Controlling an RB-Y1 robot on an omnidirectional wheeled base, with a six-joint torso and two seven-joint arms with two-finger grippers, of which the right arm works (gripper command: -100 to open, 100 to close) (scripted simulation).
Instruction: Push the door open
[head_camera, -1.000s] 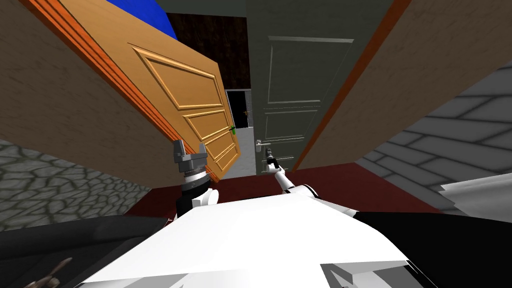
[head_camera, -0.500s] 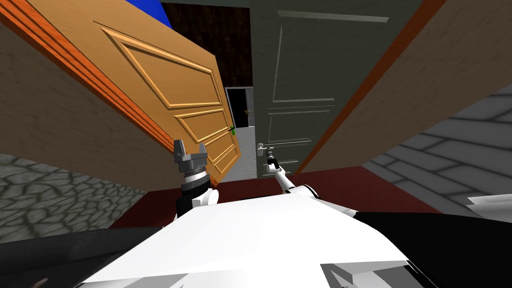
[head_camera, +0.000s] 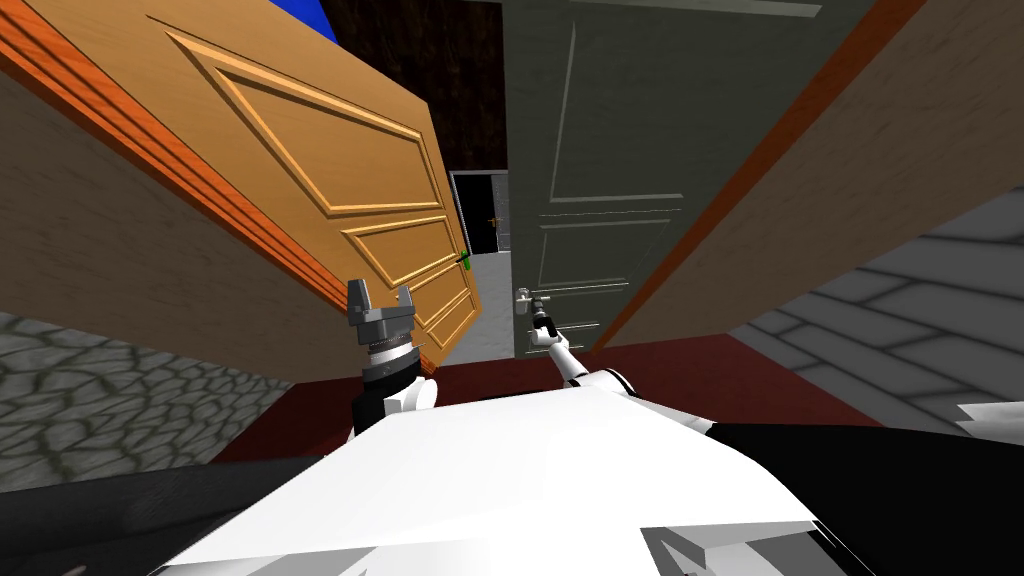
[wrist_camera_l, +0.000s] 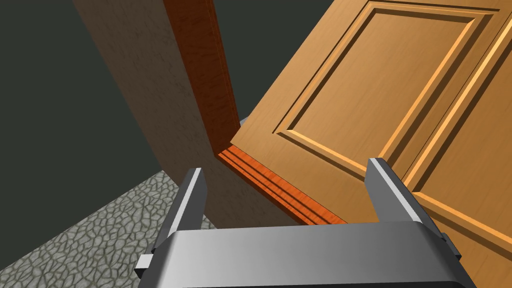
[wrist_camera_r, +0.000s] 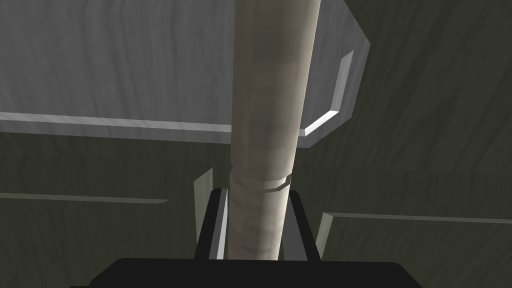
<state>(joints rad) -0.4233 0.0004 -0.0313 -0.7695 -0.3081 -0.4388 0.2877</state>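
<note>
The grey panelled door (head_camera: 600, 150) stands ahead, just right of centre, with its pale lever handle (wrist_camera_r: 272, 100) near its left edge. My right gripper (head_camera: 540, 316) has its jaws clamped narrow on that handle's sides, in front of the grey backplate (wrist_camera_r: 125, 65). To the left an orange wooden door (head_camera: 330, 170) hangs ajar. My right arm reaches forward. My left gripper (wrist_camera_l: 286, 167) is raised beside the orange door, jaws wide, holding nothing. Dark red floor (head_camera: 700, 370) lies below, with grey cobbles (head_camera: 90, 400) to the left.
</note>
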